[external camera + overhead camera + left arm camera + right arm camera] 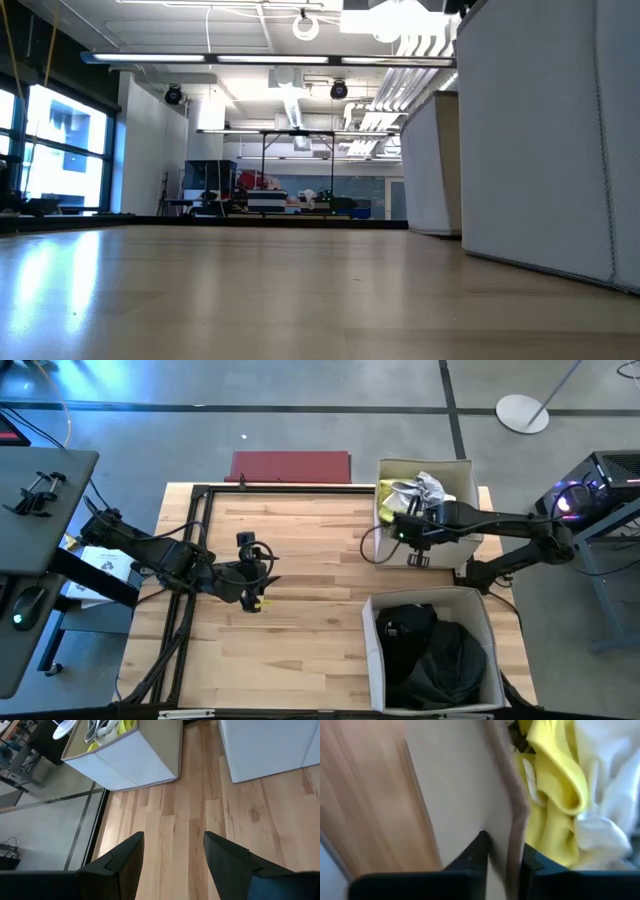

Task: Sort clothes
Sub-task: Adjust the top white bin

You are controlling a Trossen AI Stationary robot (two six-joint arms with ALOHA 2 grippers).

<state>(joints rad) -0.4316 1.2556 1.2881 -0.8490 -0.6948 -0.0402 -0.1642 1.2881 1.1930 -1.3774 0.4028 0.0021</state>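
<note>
Neon yellow, white and patterned grey-white clothes [415, 495] lie piled in the far white box [460, 475]; they also show in the right wrist view [560, 785]. Dark clothes [430, 650] fill the near white box [375, 650]. My right gripper [418, 558] is at the far box's near wall, with the rim between its fingers. My left gripper [262, 582] hangs open and empty over bare wood at the table's left middle; it also shows in the left wrist view [174, 855]. My right gripper has the rim of the far box's wall [512, 827] between its two fingers, one finger [476, 854] outside the box and one [534, 862] inside, next to the yellow garment. The fingers come from above, pointing down. The box stands on the table.
A flat red mat [290, 466] lies beyond the table's far edge. A black frame [195, 540] runs along the table's left and far sides. The two boxes' white walls [540, 140] stand at the right in the low view. Bare wood [310, 560] lies between the arms.
</note>
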